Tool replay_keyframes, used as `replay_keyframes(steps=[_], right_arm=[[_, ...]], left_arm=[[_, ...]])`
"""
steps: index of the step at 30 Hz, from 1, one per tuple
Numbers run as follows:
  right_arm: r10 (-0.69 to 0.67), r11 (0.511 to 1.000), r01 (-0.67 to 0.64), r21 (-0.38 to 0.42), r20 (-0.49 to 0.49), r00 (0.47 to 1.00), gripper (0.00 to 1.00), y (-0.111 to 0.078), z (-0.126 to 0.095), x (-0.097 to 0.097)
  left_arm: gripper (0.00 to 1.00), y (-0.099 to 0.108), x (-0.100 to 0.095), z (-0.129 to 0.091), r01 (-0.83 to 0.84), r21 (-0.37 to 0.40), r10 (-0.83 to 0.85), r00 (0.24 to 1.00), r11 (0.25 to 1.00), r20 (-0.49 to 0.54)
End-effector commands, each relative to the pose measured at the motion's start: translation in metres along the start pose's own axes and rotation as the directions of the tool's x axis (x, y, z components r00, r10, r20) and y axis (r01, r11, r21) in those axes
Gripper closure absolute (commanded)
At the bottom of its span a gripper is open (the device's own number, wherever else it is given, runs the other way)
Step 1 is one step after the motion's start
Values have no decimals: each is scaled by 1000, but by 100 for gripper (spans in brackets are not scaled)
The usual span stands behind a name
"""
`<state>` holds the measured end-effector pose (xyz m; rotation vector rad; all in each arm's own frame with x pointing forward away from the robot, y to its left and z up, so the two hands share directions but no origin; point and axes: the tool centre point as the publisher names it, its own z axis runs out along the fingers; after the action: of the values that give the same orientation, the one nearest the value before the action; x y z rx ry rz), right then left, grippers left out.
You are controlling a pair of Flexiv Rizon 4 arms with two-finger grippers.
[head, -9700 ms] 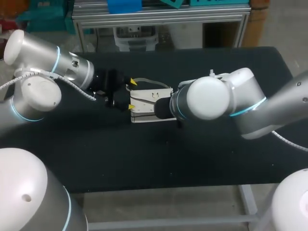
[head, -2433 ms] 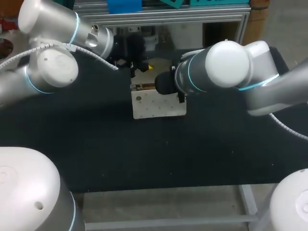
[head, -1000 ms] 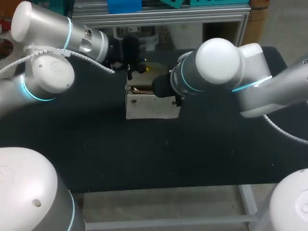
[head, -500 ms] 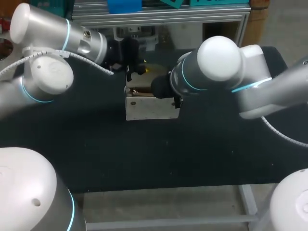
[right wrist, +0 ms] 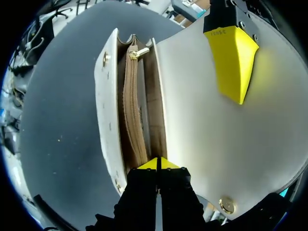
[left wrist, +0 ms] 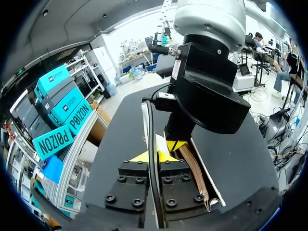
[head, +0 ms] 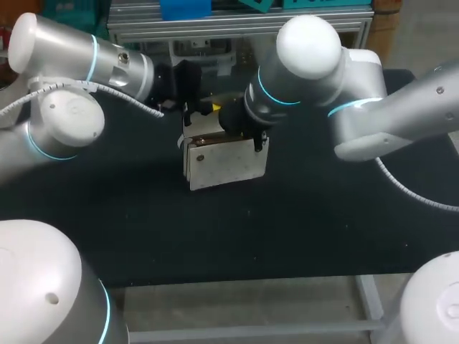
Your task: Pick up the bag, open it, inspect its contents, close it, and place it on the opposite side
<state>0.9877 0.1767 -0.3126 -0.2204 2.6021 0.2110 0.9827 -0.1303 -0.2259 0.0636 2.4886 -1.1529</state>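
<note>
The counter (head: 143, 229) is black & flat, w/ a few tiny pale specks on it, & it fills most of the head view. The white bag (head: 224, 163) is near the mid of the counter, a bit toward the back, btwn the two arms. It stands up & leans a little, w/ its wide white side facing the front. Cannot tell if its bottom touches the counter. The left arm comes in from the left & the right arm from the right, & both meet at the top of the bag. The left hand (left wrist: 159, 155) has its fingers pressed close, pinching the thin edge of the bag's flap (right wrist: 216, 134). In the right wrist view one yellow fingertip (right wrist: 233, 57) of it lies flat on the white flap. The flap stands away from the bag, so the bag is open at the top. The right hand (right wrist: 156, 163) is pressed together too, pinching the bag's top edge where the brown inside meets the flap. Inside there is a zip (right wrist: 131, 96) w/ a gold pull (right wrist: 137, 52) at its far end. The two hands are v. close. The dark counter shows under & around the bag.
</note>
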Motion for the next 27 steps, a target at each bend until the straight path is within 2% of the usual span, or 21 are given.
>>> replay_keyframes(steps=[1, 12, 19, 27], right_arm=[[-10, 1000, 11, 18, -32, 999, 100, 8, 3, 4], [-29, 999, 28, 24, 20, 999, 100, 11, -11, 18], [-37, 999, 37, 0, 84, 996, 100, 13, -16, 21], [-37, 999, 37, 0, 103, 994, 100, 13, -13, 21]], left_arm=[[100, -6, 3, 1, -1, 11, 1, 1000, 1000, 12], [100, -8, -9, 1, 15, 20, -16, 999, 1000, 39], [100, -7, -13, 7, 46, 19, -47, 999, 999, 28], [100, -6, -16, 7, 69, 23, -69, 998, 997, 11]])
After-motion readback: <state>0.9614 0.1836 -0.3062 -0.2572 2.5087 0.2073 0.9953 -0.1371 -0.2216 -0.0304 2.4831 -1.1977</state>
